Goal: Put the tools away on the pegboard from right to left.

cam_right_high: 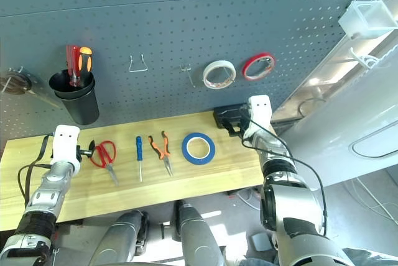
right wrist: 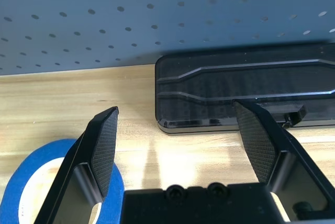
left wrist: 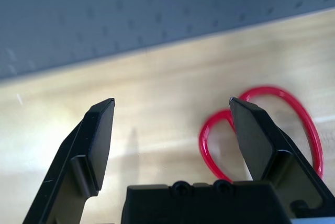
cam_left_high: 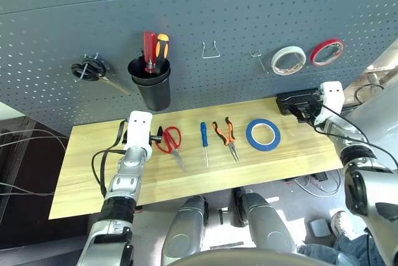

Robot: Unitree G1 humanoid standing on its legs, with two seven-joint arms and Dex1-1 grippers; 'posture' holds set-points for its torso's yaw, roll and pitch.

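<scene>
Your pegboard (cam_left_high: 217, 11) backs the table (cam_left_high: 87, 173). Tape roll (cam_left_high: 263, 134), pliers (cam_left_high: 226, 137), screwdriver (cam_left_high: 204, 142), scissors (cam_left_high: 170, 142) lie before it. Right wrist view shows a black case (right wrist: 241, 90) beyond the parted right gripper (right wrist: 178, 116); left gripper (left wrist: 170, 109) spread, empty, beside the scissors.

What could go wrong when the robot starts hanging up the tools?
The right pincer is open beside the blue tape, close to a black case; it might bump the case while reaching. The pliers and screwdriver lie close together, so grabbing one could nudge the other. The scissors lie flat, likely hard to pinch.
</scene>
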